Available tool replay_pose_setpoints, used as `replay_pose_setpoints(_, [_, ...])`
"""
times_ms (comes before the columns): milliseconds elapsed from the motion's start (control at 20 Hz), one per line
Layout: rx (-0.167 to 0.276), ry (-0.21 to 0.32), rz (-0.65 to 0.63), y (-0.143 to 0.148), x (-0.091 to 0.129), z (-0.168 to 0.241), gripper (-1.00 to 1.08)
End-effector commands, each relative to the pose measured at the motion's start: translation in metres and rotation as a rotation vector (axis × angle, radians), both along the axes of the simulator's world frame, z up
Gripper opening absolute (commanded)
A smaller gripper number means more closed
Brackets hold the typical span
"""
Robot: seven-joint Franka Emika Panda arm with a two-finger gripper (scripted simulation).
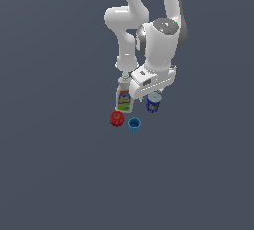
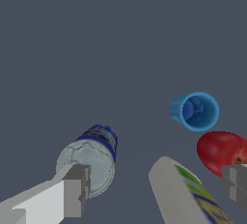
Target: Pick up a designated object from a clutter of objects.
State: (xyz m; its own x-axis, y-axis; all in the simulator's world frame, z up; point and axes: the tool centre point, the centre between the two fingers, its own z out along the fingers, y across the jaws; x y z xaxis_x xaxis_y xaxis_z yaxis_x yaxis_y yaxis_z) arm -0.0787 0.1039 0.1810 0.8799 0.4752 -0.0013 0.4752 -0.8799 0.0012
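**Gripper low over 4 cluttered items, fingers spread**

Gripper (image 1: 149, 96) hangs low over the cluster on the grey floor (image 1: 59, 164), at the end of the white Franka arm (image 1: 149, 21). In the wrist view its 2 grey fingertips (image 2: 77, 190) sit far apart at opposite edges of the picture, so the fingers are spread wide and pinch nothing.

The dark-blue can (image 1: 153, 103) stands upright at the exterior view's right end of the cluster, its upper part partly covered by the gripper body. In the wrist view the can (image 2: 90, 162) shows its pale, glassy top and blue banded side, and one fingertip overlaps the rim of that top; whether the pad touches it cannot be told. The other fingertip lies over by the red fruit, with the bottle between the 2 fingers.

The white bottle (image 1: 124, 96) with a yellow-green and blue label stands upright just beside the can, on the exterior view's left of it, and rises taller than the can. In the wrist view the bottle (image 2: 185, 194) appears as a long pale shape with the coloured label along it.

Nearer the exterior camera sit the red round fruit (image 1: 116, 119) and the small light-blue cup (image 1: 134, 124), close side by side. The wrist view shows the cup (image 2: 195, 111) with its open mouth facing the camera, and the fruit (image 2: 219, 151) just beside it.
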Motion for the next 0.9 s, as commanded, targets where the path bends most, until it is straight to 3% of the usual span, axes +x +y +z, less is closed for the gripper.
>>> replay_pose_setpoints(0, [0.000,-0.001,0.070,0.013,-0.016,-0.017,1.00])
replay_pose_setpoints(450, [0.001,-0.001,0.225,0.037,-0.056,-0.051,1.00])
replay_pose_setpoints(850, [0.001,0.000,0.250,0.040,-0.063,-0.056,1.00])
